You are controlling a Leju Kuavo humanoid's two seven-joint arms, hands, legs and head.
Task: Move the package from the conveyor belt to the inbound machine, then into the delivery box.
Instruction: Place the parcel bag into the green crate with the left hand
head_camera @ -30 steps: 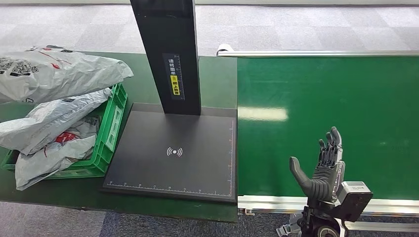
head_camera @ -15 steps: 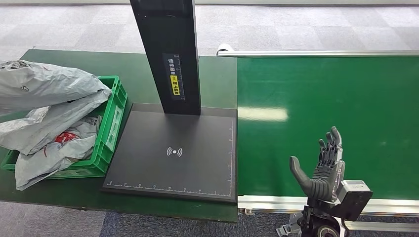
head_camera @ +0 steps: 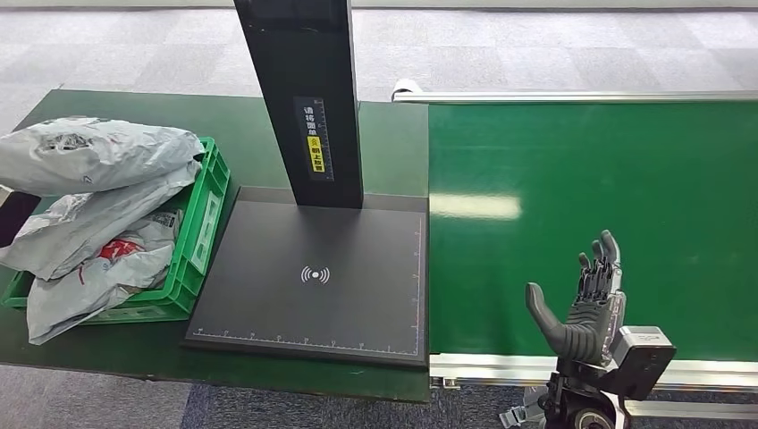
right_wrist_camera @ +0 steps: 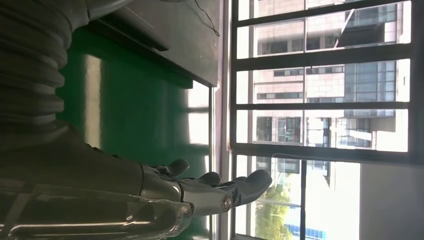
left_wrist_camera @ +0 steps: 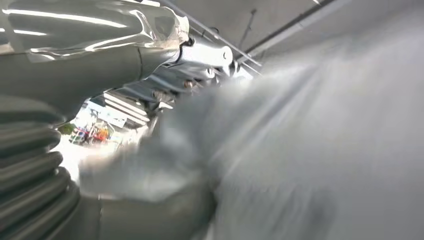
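Note:
A grey plastic package (head_camera: 89, 152) lies on top of the pile in the green delivery box (head_camera: 207, 210) at the left of the table. My left hand (head_camera: 11, 219) is a dark shape at the picture's edge, under the package's near end. In the left wrist view the blurred package (left_wrist_camera: 325, 150) lies between the thumb and the fingers (left_wrist_camera: 200, 52), so the hand holds it. My right hand (head_camera: 585, 304) stands open, fingers up, over the near edge of the green conveyor belt (head_camera: 590, 179). Its fingers (right_wrist_camera: 240, 187) hold nothing.
The black inbound machine has a flat plate (head_camera: 313, 313) and an upright column (head_camera: 304, 98) between box and belt. Two more grey packages (head_camera: 80, 223) fill the box and hang over its near edge. A metal rail (head_camera: 572, 96) borders the belt's far side.
The grey package came down and to the left, from above the box's far corner onto the pile in the box. My right hand has not moved.

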